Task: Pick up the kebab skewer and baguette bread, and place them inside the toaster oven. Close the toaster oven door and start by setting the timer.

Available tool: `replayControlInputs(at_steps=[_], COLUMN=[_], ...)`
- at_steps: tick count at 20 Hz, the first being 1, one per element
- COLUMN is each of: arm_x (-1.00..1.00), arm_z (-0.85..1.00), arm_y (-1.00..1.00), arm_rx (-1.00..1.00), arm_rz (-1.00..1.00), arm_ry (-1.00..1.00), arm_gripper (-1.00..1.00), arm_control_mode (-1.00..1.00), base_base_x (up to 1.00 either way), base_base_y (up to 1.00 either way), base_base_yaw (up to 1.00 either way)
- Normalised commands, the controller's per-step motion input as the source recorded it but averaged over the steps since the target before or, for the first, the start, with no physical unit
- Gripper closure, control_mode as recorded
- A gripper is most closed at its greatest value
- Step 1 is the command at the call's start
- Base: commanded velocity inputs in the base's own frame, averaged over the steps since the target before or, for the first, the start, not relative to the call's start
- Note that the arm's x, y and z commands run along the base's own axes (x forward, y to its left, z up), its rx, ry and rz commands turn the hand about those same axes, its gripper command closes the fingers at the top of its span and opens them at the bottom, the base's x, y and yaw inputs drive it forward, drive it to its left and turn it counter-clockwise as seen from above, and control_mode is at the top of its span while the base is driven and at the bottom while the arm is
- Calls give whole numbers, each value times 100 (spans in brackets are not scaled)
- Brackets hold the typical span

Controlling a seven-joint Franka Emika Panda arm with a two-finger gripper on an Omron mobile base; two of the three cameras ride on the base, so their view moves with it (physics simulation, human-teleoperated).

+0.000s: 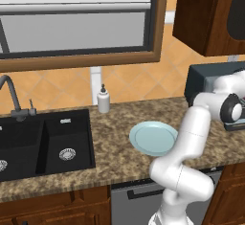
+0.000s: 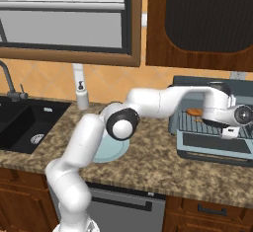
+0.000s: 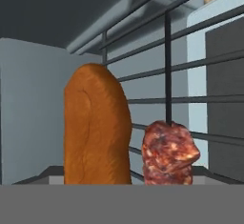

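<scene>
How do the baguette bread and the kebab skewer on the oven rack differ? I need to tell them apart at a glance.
In the hand view the baguette bread is smooth and plain orange-brown, while the kebab skewer shows mottled red-brown meat. The bread looks thicker and reaches farther across the wire rack; the skewer's chunk looks smaller and lumpier. Both lie side by side on the rack inside the toaster oven.

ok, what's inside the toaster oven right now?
On the wire rack inside the toaster oven: the baguette bread and, beside it, the kebab skewer. The skewer's far end is hidden behind its front chunk.

Baguette bread (image 2: 195, 112) on toaster oven (image 2: 187, 122) rack.
</scene>
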Motion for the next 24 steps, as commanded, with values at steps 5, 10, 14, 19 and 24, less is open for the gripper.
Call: replayControlInputs(at_steps=[5,10,14,19,24], arm_x=[13,16,23,33,19], arm_z=[0,-11,-32,-44,-21], arm_y=[13,1,0,7,4], arm_rx=[0,0,0,0,0], arm_rz=[0,0,1,0,0], arm_ry=[12,2,0,0,0], arm_gripper=[100,100,100,-100,-100], arm_control_mode=[-100,-100,-100,-100,-100], base_base_x=[0,0,0,0,0], base_base_y=[0,0,0,0,0], base_base_yaw=[0,0,0,0,0])
